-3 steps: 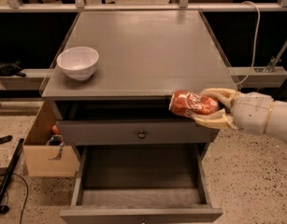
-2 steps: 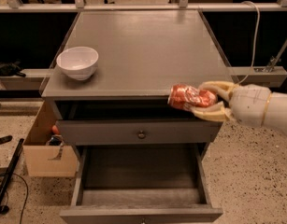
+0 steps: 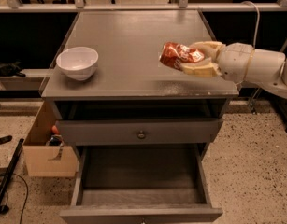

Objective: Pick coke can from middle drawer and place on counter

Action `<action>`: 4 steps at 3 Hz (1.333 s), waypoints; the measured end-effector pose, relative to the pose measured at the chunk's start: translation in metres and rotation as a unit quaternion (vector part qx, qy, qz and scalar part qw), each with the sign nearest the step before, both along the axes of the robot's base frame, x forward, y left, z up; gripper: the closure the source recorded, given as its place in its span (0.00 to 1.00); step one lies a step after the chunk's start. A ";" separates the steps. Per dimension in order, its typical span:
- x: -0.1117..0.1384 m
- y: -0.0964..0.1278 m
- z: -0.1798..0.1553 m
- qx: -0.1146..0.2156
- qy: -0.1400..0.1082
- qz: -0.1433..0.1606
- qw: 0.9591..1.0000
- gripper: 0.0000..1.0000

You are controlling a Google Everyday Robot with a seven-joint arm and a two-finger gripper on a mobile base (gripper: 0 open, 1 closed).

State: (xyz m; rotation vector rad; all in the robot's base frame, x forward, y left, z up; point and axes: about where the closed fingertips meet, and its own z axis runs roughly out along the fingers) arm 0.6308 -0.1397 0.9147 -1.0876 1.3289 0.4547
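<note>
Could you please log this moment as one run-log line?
gripper: shut on coke can, over counter | middle drawer: open | white bowl: on counter

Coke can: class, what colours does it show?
The coke can is red with white lettering, clearest in the camera view; the gripper holds it over the counter.

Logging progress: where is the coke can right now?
Camera view: the coke can is held in the end effector over the counter, right side, well right of the white bowl.
</note>
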 end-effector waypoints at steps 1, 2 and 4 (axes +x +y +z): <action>0.029 0.010 0.008 0.027 0.015 0.005 0.999 1.00; 0.040 0.036 -0.002 0.003 0.026 0.008 1.000 1.00; 0.032 0.048 -0.015 -0.011 0.034 0.007 0.999 1.00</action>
